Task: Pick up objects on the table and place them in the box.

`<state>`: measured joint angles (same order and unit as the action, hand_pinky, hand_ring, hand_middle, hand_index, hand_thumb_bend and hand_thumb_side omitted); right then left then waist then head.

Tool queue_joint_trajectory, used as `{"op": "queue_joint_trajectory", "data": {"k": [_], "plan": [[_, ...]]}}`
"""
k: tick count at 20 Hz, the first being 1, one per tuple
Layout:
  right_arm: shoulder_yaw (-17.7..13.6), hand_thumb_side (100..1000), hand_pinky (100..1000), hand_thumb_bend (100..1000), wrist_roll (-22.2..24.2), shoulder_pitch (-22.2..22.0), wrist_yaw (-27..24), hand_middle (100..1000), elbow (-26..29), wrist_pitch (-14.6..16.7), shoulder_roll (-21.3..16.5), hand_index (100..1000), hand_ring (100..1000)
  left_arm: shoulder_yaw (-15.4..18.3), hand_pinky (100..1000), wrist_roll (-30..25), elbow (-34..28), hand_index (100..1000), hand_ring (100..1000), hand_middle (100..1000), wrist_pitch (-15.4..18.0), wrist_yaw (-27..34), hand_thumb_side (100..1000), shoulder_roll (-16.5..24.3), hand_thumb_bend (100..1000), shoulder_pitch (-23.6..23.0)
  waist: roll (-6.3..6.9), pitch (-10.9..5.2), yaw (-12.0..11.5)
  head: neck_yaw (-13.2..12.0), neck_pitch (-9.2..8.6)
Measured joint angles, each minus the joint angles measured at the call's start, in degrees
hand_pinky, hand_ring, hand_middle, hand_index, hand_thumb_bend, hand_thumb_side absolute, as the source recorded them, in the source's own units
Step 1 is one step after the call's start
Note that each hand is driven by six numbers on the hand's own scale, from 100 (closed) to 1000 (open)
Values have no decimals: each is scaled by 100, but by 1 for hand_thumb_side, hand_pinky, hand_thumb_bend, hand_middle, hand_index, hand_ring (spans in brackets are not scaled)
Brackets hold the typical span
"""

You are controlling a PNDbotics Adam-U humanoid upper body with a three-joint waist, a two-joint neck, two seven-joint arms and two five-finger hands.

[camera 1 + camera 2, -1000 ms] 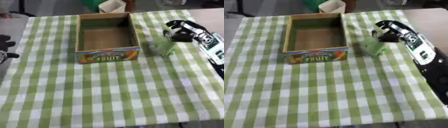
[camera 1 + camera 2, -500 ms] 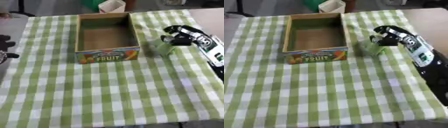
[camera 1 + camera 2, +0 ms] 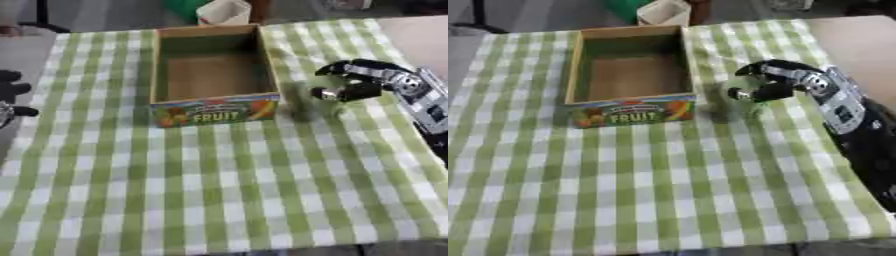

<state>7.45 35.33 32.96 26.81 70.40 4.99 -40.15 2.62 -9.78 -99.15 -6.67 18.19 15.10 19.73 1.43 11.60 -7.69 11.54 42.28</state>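
Note:
An open cardboard box with FRUIT printed on its front stands on the far middle of the checked cloth, and nothing shows inside it. Just right of the box's front corner is a blurred pale green object. My right hand comes in from the right, fingers curled over the object's top and closed on it. Whether the object touches the cloth I cannot tell. My left hand shows only as a dark shape at the left edge.
A green and white checked cloth covers the table, with bare tabletop at the far right. A white container and something green stand beyond the box's far side.
My right hand has come nearer and a little left, while the green object has stayed about where it was. The left hand and the box have not moved.

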Motion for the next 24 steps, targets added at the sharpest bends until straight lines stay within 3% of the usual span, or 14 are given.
{"op": "queue_joint_trajectory", "data": {"k": [5,7,8,11,13,15,18,22,24], "plan": [[-1,559,855,361,359,25,437,910,67,92,0,940,928,0,600,-2,0,729,786,736,-1,0,206,0,199,0,0,0,-1,5,0],[-4,282,831,279,405,29,564,890,68,98,0,929,901,0,600,-2,0,729,786,736,-2,0,207,0,198,0,0,0,-2,6,0],[-7,222,815,243,406,30,617,883,69,94,0,923,886,0,600,-3,0,729,786,736,-2,0,206,0,198,0,0,0,-2,6,0],[-37,225,769,175,351,34,688,854,69,61,0,900,832,0,600,-4,0,729,786,736,-4,0,207,0,199,0,-5,0,-2,6,0],[-41,221,697,118,269,35,706,806,69,28,0,871,739,0,600,-5,0,729,786,736,-4,0,207,0,199,0,-8,0,-2,6,0],[-45,209,574,100,131,36,744,711,69,-8,0,806,582,0,600,-5,0,729,786,736,-5,0,208,0,198,0,-8,0,-2,6,0],[-74,188,443,100,-232,38,796,543,69,-77,0,663,425,0,600,-5,0,729,786,736,-5,0,208,0,198,0,-7,0,-2,6,0],[-78,165,311,100,-825,68,809,389,102,-147,0,491,282,0,600,-5,0,729,786,736,-5,0,207,0,197,0,-6,0,-2,7,0],[-88,155,270,100,-1095,89,806,344,137,-168,0,446,244,0,600,-5,0,729,786,736,-5,0,206,0,197,0,-6,0,-2,9,0]]}}
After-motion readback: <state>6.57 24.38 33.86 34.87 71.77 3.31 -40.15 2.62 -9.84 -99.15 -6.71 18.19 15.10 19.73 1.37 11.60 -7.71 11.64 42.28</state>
